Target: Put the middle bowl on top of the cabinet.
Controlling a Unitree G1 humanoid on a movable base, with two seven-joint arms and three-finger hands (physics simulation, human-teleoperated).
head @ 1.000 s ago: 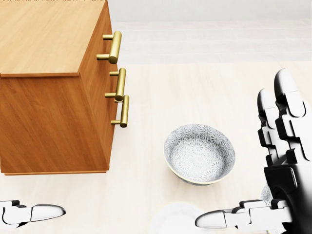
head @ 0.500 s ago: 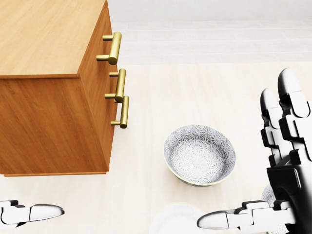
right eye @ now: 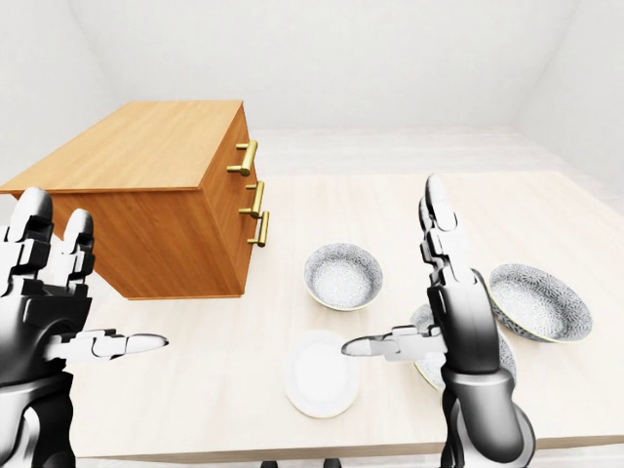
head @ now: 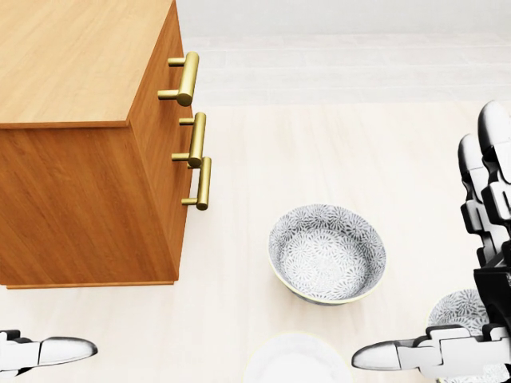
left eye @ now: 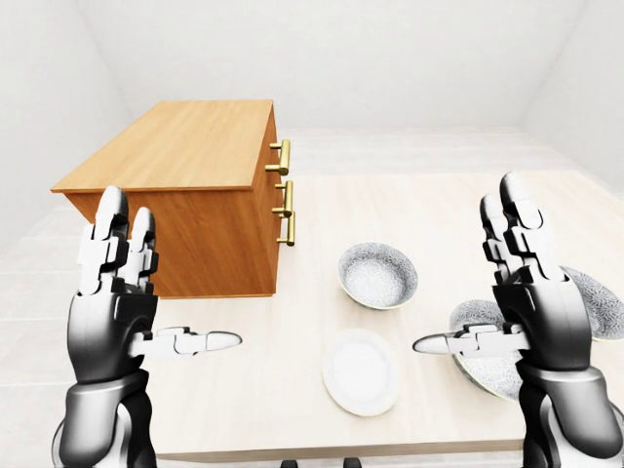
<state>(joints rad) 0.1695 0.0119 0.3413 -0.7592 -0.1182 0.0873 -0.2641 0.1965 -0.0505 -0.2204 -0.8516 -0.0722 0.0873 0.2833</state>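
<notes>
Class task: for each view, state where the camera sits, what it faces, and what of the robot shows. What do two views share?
Left-eye view: on the head, facing across the table at cabinet, patterned bowl, plate; left robot hand and right robot hand raised open.
Right-eye view: on the head, shares nearly that same scene and both robot hands.
Head view: on the head, tilted down at cabinet handles and that bowl; only finger parts show.

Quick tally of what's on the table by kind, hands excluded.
Patterned bowls: 3
White plate: 1
Wooden cabinet: 1
Total: 5
</notes>
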